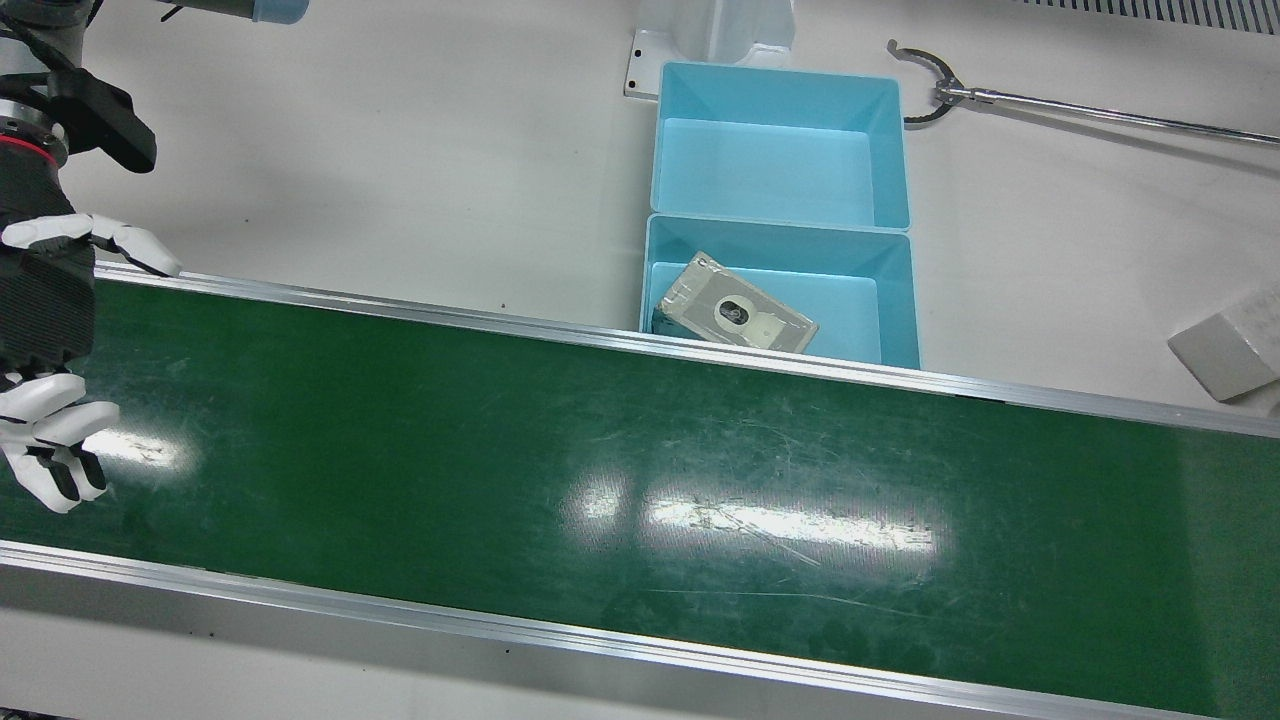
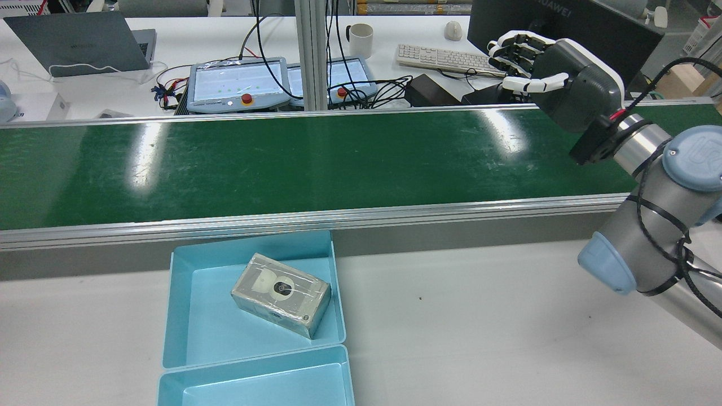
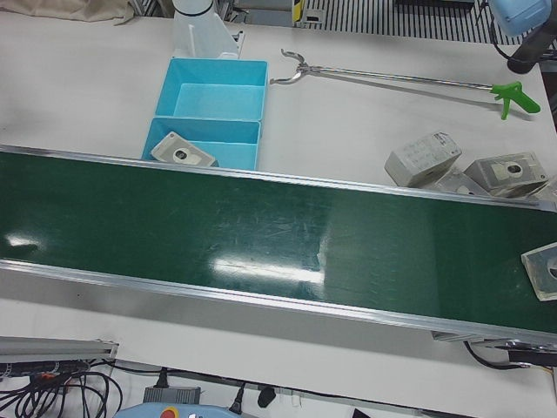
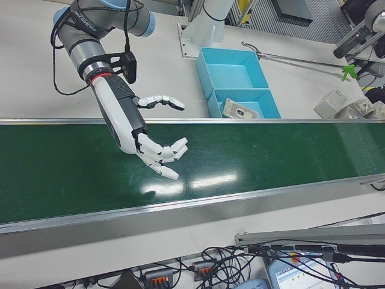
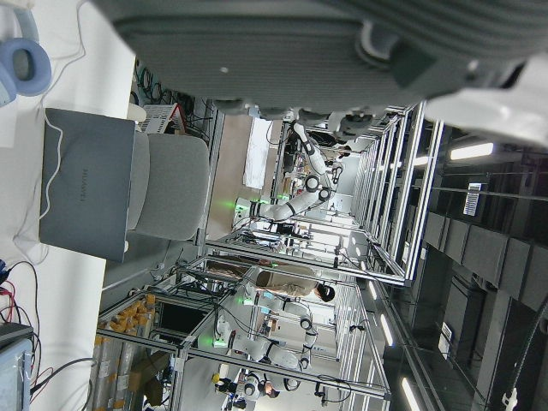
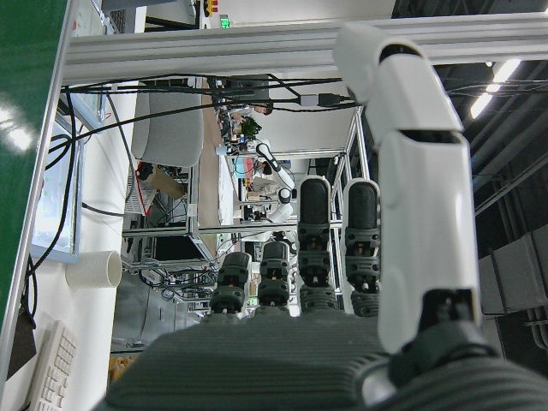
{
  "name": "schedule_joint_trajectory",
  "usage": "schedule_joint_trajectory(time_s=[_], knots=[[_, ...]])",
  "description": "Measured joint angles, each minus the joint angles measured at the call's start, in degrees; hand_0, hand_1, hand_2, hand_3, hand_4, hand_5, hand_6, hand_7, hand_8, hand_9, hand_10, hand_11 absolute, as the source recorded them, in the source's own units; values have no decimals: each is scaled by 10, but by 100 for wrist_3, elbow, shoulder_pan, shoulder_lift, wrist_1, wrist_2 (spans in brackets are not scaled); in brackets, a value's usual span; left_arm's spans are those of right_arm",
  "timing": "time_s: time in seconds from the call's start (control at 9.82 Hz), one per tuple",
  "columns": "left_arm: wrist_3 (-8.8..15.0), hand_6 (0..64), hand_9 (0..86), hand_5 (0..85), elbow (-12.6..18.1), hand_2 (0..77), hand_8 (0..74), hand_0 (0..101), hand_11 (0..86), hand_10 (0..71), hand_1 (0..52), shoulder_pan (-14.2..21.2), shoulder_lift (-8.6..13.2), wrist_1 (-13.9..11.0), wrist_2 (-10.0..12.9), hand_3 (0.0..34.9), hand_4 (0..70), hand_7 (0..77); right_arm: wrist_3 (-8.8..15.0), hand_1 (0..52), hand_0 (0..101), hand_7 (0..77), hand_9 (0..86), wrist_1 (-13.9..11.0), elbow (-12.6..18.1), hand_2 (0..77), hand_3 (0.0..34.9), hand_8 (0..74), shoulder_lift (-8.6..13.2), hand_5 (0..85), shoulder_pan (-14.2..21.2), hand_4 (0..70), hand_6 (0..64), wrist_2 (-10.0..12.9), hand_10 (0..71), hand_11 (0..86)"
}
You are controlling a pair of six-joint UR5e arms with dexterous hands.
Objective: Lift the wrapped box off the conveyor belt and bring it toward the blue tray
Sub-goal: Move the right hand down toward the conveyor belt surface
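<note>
We note one wrapped box [image 2: 281, 295] already lying in the belt-side compartment of the blue tray [image 2: 179, 316], lower left of the rear view, its long axis slanting from upper left to lower right. The right hand [image 2: 555, 73] hovers over the green conveyor belt [image 2: 316, 163] at upper right of that view, fingers spread and curled on nothing. So that box lies well apart from the hand, across the belt edge.

In the left-front view another wrapped box [image 3: 543, 271] enters on the belt at the right edge; we judge it the next to pick, though only part shows. The left hand is spread open.

Materials:
- box: glossy clear wrap over grey card, rectangular
- tray: smooth moulded plastic
- belt: scuffed, glossy
- tabletop [image 2: 479, 327]: matte white
</note>
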State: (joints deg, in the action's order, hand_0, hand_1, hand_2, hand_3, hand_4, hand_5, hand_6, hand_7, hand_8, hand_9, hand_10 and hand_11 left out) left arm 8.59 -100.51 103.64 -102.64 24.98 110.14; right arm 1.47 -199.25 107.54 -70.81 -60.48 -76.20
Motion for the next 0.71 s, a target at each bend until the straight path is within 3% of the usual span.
schedule_joint_trajectory(time_s=[0.1,0.71], knots=[[0,0,0,11,0,5,0,0,0,0,0,0,0,0,0,0,0,5,-3,180,502,360,180,0,1,267,5,87,-2,387,5,224,175,0,93,153],[0,0,0,11,0,5,0,0,0,0,0,0,0,0,0,0,0,0,16,180,502,387,185,1,-11,256,4,76,17,393,61,229,169,7,104,158]])
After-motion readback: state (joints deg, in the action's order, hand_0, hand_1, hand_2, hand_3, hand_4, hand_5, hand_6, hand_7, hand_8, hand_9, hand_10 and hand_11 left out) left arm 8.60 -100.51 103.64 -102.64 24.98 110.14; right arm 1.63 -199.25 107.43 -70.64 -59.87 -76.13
